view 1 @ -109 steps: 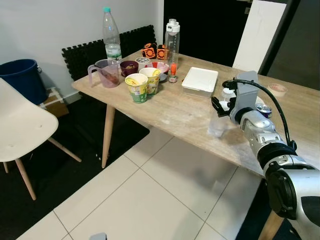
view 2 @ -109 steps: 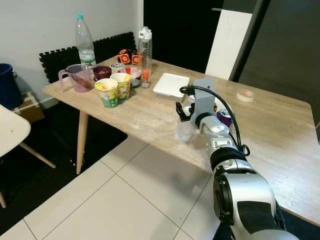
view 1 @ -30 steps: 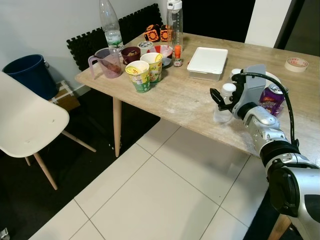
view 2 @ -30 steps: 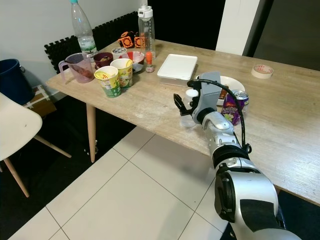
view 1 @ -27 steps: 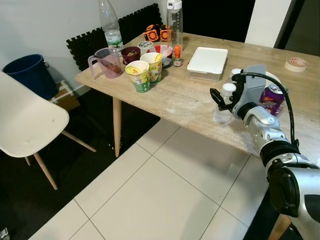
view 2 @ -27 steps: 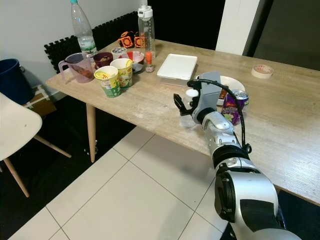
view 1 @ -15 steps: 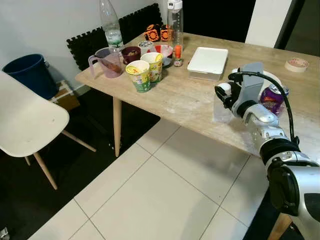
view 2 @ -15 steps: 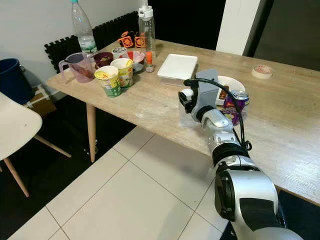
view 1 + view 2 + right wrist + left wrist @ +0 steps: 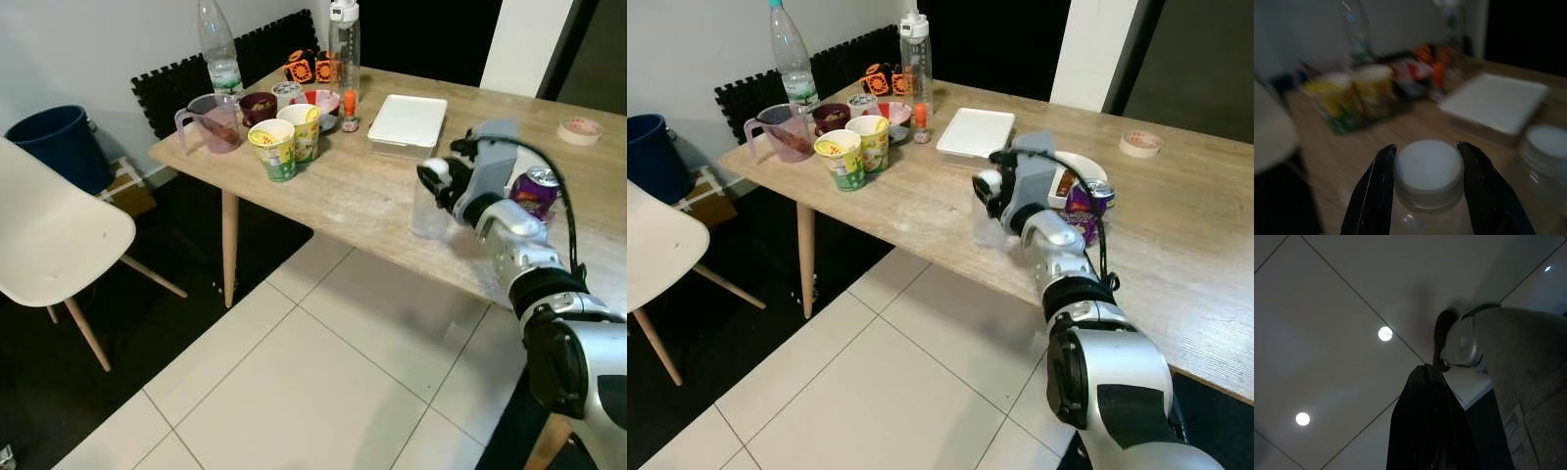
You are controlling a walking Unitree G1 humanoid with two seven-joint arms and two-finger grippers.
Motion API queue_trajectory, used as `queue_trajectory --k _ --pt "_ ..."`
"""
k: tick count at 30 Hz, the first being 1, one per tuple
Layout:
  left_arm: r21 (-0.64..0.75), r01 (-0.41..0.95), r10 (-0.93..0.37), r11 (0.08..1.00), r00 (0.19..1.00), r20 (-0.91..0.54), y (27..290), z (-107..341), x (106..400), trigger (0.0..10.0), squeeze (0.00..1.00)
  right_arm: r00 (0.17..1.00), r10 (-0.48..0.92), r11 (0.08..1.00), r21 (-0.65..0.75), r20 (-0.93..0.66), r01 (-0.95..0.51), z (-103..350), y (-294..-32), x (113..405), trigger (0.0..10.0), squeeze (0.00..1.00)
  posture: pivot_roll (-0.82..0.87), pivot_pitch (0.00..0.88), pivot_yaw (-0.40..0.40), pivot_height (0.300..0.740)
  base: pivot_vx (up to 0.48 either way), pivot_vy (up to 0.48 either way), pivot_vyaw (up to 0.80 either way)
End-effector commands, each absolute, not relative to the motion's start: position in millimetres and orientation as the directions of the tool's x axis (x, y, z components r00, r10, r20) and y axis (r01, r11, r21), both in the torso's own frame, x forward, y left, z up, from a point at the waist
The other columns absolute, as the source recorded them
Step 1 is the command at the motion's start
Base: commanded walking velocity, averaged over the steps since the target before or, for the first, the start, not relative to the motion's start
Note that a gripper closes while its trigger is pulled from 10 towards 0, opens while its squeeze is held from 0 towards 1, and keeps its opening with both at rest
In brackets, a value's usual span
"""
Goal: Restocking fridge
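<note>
Left eye: right tool (image 9: 432, 176) sits at the cap end of a small clear bottle (image 9: 425, 210) standing upright near the front edge of the bench (image 9: 353, 191). Purple can (image 9: 532, 191) just behind the forearm, white lidded box (image 9: 407, 122) further back, cups and tall bottles well apart at the far left end.

Right eye: same layout. Bottle (image 9: 988, 223) has its long axis vertical, tool comes at it level from the robot's right side, fingers straddling the neck. Right arm is the one at the bottle.

Left wrist: dark, looks down at a tiled floor with reflected spot lights; left tool (image 9: 1427, 423) idle, its black fingers look pressed together, nothing in them.

Right wrist: white cap (image 9: 1429, 169) centred between the two black fingers (image 9: 1374, 193), which lie tight against both sides of it. I read it as closed on the bottle neck. Second white cap (image 9: 1549, 143) just beside.

Judgement: grasp looks made; next is a straight lift, keeping the axis vertical so it clears the can.
</note>
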State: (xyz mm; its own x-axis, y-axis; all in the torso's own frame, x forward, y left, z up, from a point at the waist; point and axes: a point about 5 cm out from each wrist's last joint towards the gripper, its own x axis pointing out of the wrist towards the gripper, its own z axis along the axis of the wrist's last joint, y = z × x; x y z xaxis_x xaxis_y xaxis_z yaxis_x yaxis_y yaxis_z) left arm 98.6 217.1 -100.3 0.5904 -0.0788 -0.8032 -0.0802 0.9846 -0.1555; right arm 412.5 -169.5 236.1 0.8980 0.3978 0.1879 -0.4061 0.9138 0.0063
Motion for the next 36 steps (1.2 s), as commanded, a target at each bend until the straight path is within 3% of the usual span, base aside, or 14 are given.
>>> queue_trajectory --k 1,6,10,11,13,16,18,27,28,30,31,32,34,36 --pt "-0.170 -0.100 -0.085 0.980 0.564 -0.821 210.4 -104.0 93.4 10.0 0.00 0.841 0.451 0.882 -0.002 0.300 -0.472 259.6 -163.3 412.1 0.0 0.00 0.08 0.024 0.049 0.740 0.000 0.000 0.00" --pt "-0.171 -0.105 -0.083 0.980 0.563 -0.822 208.8 -103.9 97.0 10.0 0.00 0.789 0.497 0.844 0.009 0.362 -0.536 269.5 -162.2 409.9 0.0 0.00 0.06 0.000 0.045 0.740 0.000 0.000 0.00" --pt "-0.172 -0.116 -0.078 0.978 0.562 -0.824 206.5 -103.5 104.1 10.0 0.00 0.591 0.617 0.661 0.064 0.520 -0.748 284.7 -159.6 399.8 0.0 0.00 0.06 0.000 0.038 0.740 0.000 0.000 0.00" --pt "-0.172 -0.116 -0.078 0.978 0.562 -0.824 206.5 -103.5 104.1 10.0 0.00 0.591 0.617 0.661 0.064 0.520 -0.748 284.7 -159.6 399.8 0.0 0.00 0.06 0.000 0.038 0.740 0.000 0.000 0.00" --pt "-0.174 -0.121 -0.077 0.977 0.565 -0.822 205.1 -103.0 108.3 10.0 0.00 0.443 0.682 0.517 0.046 0.582 -0.855 287.0 -158.2 391.2 0.0 0.00 0.05 0.000 0.035 0.740 0.000 0.000 0.00" --pt "-0.176 -0.122 -0.077 0.977 0.567 -0.820 204.1 -102.6 111.2 10.0 0.00 0.385 0.707 0.460 0.028 0.594 -0.887 286.6 -157.6 387.5 0.0 0.00 0.05 0.000 0.031 0.740 0.000 0.000 0.00" --pt "-0.177 -0.124 -0.075 0.976 0.571 -0.818 202.5 -101.7 116.9 10.0 0.00 0.242 0.789 0.320 -0.043 0.564 -0.946 276.4 -152.3 375.3 0.0 0.00 0.05 0.000 0.020 0.740 0.000 0.000 0.00" --pt "-0.177 -0.137 -0.066 0.975 0.578 -0.814 202.7 -99.9 124.5 10.0 0.00 0.103 0.856 0.162 -0.074 0.507 -0.984 257.5 -145.7 359.6 0.0 0.00 0.05 0.000 0.009 0.740 0.000 0.000 0.00" --pt "-0.177 -0.142 -0.064 0.974 0.575 -0.815 202.6 -100.0 124.7 10.0 0.00 0.086 0.890 0.126 -0.061 0.448 -0.990 243.5 -142.5 354.7 0.0 0.00 0.04 0.000 0.005 0.740 0.000 0.000 0.00" --pt "-0.180 -0.151 -0.064 0.972 0.566 -0.822 200.5 -101.1 123.5 10.0 0.00 0.097 0.978 0.102 -0.021 0.182 -0.995 195.8 -131.7 345.7 0.0 0.00 0.03 0.000 0.002 0.740 0.000 0.000 0.00" --pt "-0.180 -0.151 -0.064 0.972 0.566 -0.822 200.5 -101.1 123.5 10.0 0.00 0.097 0.978 0.102 -0.021 0.182 -0.995 195.8 -131.7 345.7 0.0 0.00 0.03 0.000 0.002 0.740 0.000 0.000 0.00" --pt "-0.181 -0.153 -0.065 0.971 0.562 -0.824 199.5 -101.5 123.3 10.0 0.00 0.095 0.994 0.095 -0.002 0.060 -0.995 173.7 -128.0 340.5 0.0 0.00 0.03 0.000 0.002 0.740 0.000 0.000 0.00" --pt "-0.181 -0.153 -0.065 0.971 0.562 -0.824 199.5 -101.5 123.3 10.0 0.00 0.095 0.994 0.095 -0.002 0.060 -0.995 173.7 -128.0 340.5 0.0 0.00 0.03 0.000 0.002 0.740 0.000 0.000 0.00" --pt "-0.184 -0.156 -0.067 0.970 0.561 -0.825 197.0 -101.5 125.5 10.0 0.00 0.118 0.987 0.124 0.048 -0.111 -0.991 136.4 -125.3 332.4 0.0 0.00 0.03 0.000 -0.012 0.740 0.000 0.000 0.00"
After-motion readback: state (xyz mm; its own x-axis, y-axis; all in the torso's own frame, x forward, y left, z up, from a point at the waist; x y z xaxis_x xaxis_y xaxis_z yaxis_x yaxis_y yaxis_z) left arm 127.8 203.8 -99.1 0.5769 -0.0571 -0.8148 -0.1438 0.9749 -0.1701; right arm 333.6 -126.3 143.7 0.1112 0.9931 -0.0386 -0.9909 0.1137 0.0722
